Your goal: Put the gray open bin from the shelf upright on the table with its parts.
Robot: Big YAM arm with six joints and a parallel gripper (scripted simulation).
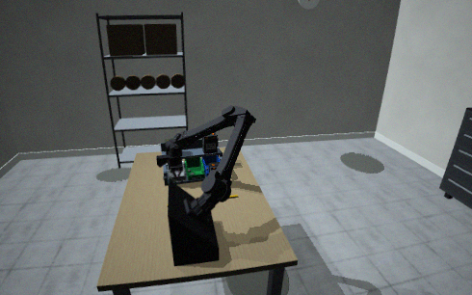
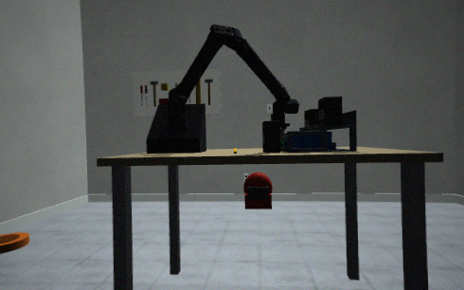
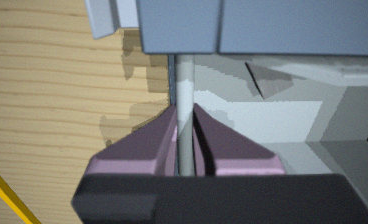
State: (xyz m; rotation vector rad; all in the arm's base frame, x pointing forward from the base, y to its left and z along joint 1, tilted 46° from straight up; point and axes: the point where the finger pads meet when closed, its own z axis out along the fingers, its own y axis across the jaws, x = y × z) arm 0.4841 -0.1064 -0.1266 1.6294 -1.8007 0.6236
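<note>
Sideways from the fingers (image 1: 175, 170), clamped on its pale rim, the gray bin (image 3: 285, 120) spreads toward the wrist view's right.

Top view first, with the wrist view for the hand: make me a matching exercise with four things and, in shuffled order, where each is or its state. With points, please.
1. hand (image 1: 175, 173) (image 2: 282, 129) (image 3: 184, 111)
2. yellow strip (image 1: 233, 196) (image 2: 235, 151) (image 3: 7, 192)
3. two brown boxes (image 1: 125, 40) (image 1: 161, 40)
4. row of five round brown things (image 1: 147, 82)

A. side by side, high on the rack (image 1: 184, 106) by the wall
B. shut on a wall of the gray bin (image 1: 180, 177) (image 3: 280, 120)
C. on the shelf just below the boxes
D. lying on the wooden tabletop (image 1: 143, 217) (image 2: 240, 159) (image 3: 45, 95)

Pairs: 1-B, 2-D, 3-A, 4-C
</note>
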